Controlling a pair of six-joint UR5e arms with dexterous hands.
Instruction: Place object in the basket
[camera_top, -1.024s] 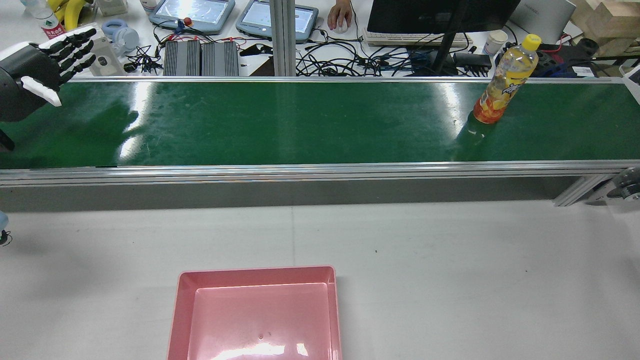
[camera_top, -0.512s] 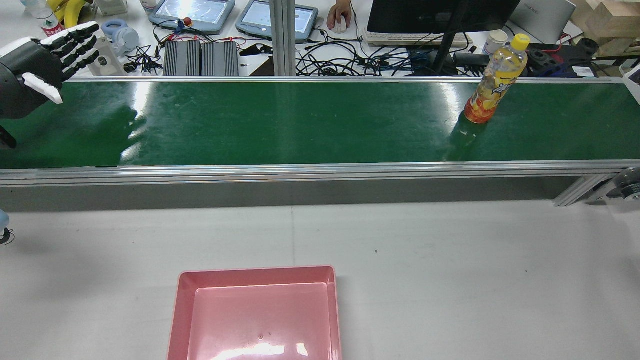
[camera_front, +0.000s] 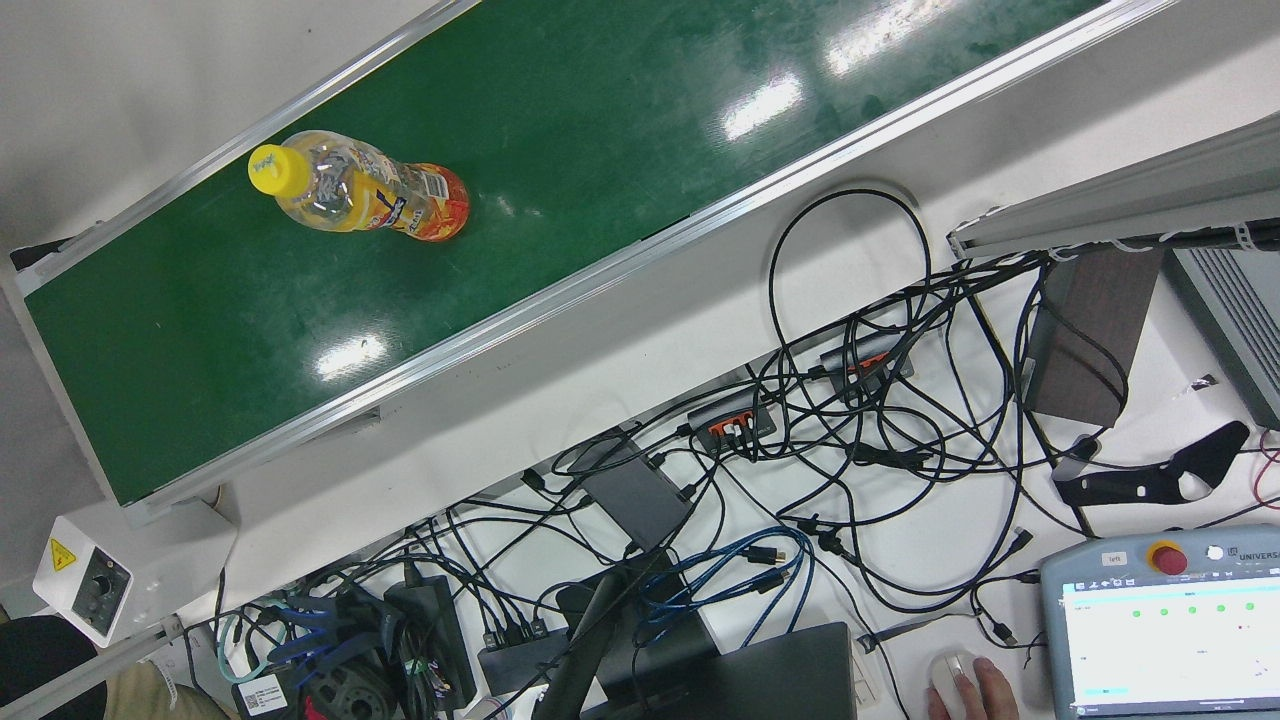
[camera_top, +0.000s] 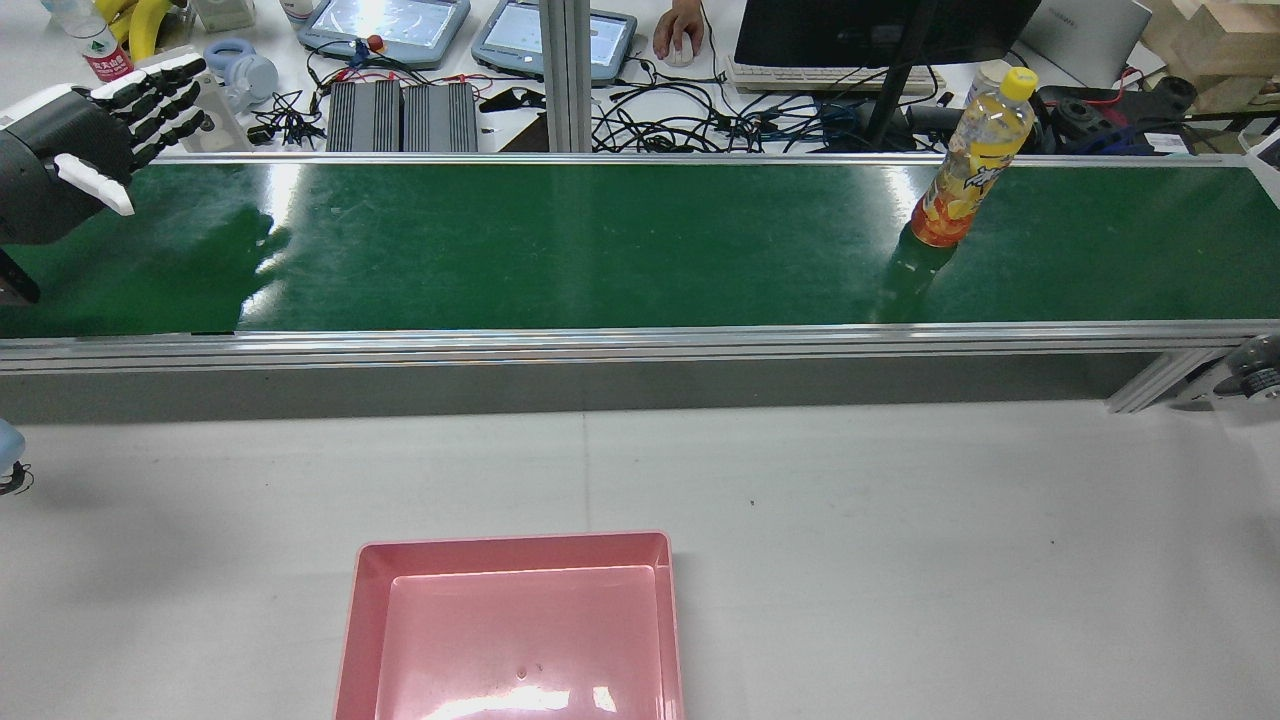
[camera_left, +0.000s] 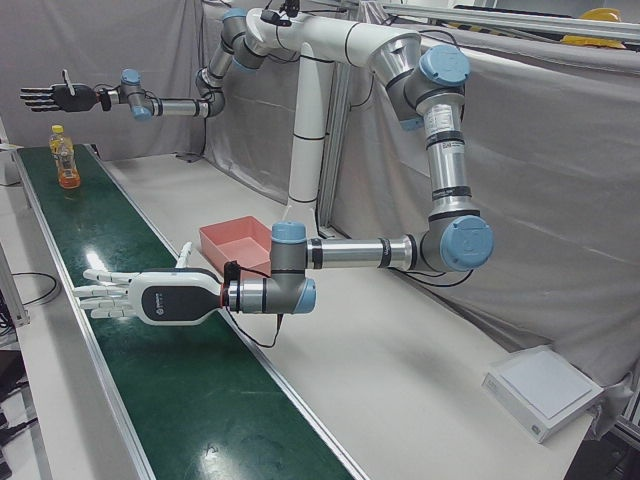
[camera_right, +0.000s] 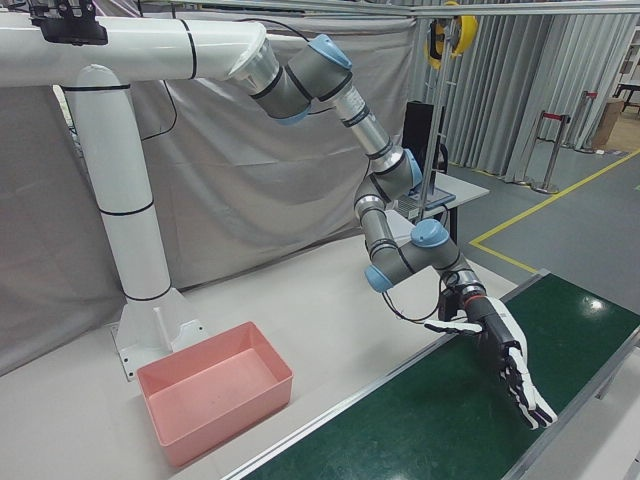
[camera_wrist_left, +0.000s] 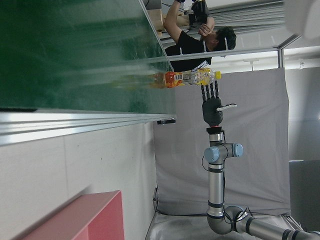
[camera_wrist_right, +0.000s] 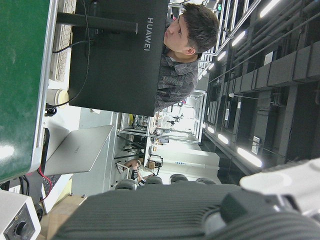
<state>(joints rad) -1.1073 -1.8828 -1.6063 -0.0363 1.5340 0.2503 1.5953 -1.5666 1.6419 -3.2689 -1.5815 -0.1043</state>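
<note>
Bottle (camera_top: 966, 158): standing upright on green belt (camera_top: 600, 240), far right.
Left hand (camera_top: 70, 150): hovering far left, fingers spread, empty.
Right hand (camera_left: 55, 97): released, empty.
Risk: toppling bottle with clumsy grasp.

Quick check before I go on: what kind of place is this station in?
Most likely a robotics lab or test cell, not a live factory: a green conveyor belt carrying one drink bottle, an operators' desk with teach pendants and tangled cables, and grey curtains enclosing it.
</note>
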